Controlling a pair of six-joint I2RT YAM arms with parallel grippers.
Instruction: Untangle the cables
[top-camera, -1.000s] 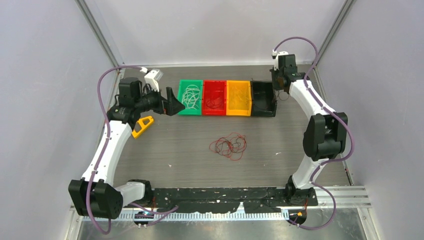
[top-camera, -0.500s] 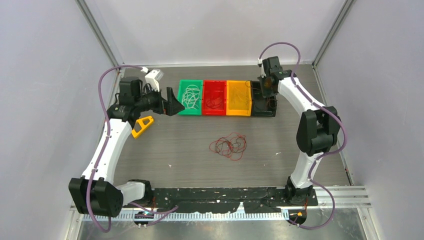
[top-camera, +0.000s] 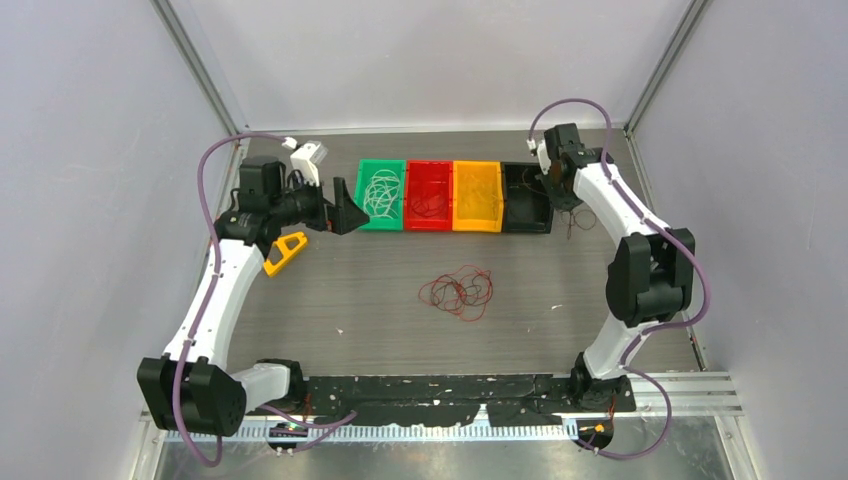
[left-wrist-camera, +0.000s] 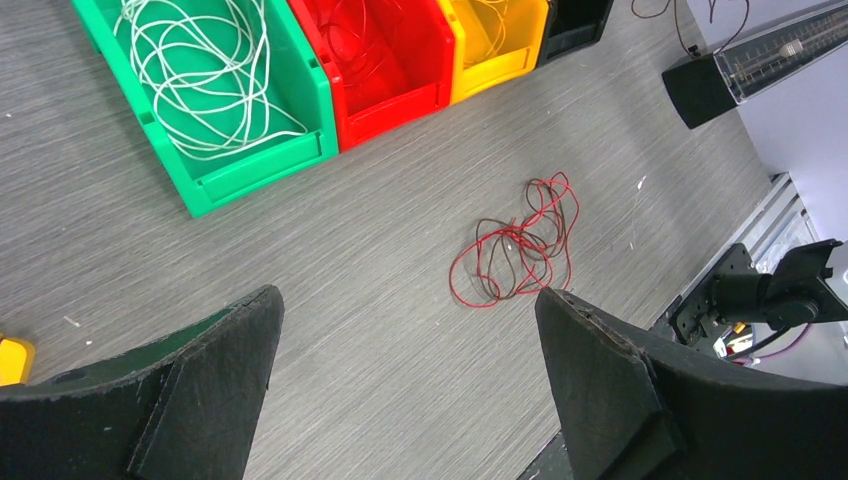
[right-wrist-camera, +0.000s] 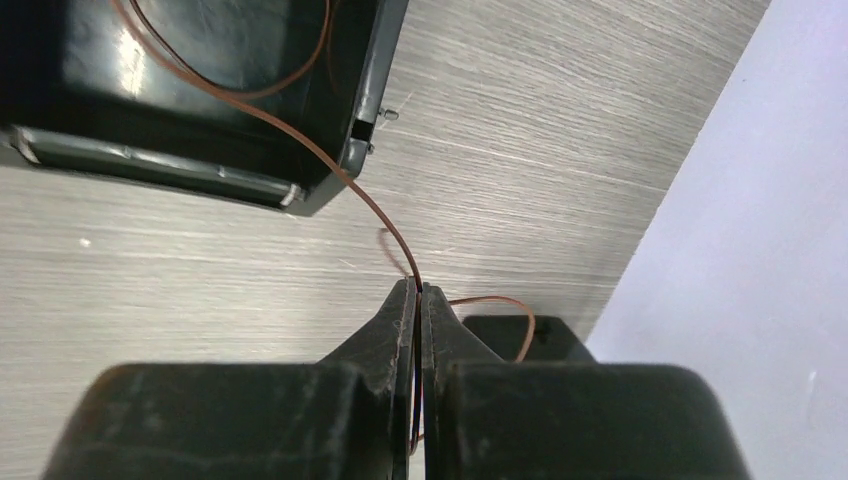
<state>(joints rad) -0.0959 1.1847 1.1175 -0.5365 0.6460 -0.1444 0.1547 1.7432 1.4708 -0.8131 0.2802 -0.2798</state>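
Two grippers. The left gripper (left-wrist-camera: 405, 300) has its jaws wide apart and holds nothing, hanging beside the green bin (top-camera: 380, 226) of whitish cables (left-wrist-camera: 195, 75). The red bin (top-camera: 427, 226), orange bin (top-camera: 476, 226) and black bin (top-camera: 527, 228) continue the touching row. A red-and-brown tangle (top-camera: 458, 291) lies on the table (top-camera: 350, 290), nearer than the row. The right gripper (right-wrist-camera: 418, 290) is pinched tight on a brown wire (right-wrist-camera: 385, 228) running into the black bin.

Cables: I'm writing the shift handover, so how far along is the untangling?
Done: white cables lie in the green bin, and thin wires show in the red bin. In hand: the right jaws are shut on a brown cable running out of the black bin. Remaining: a red and brown tangle on the table; the left jaws stand open, empty.
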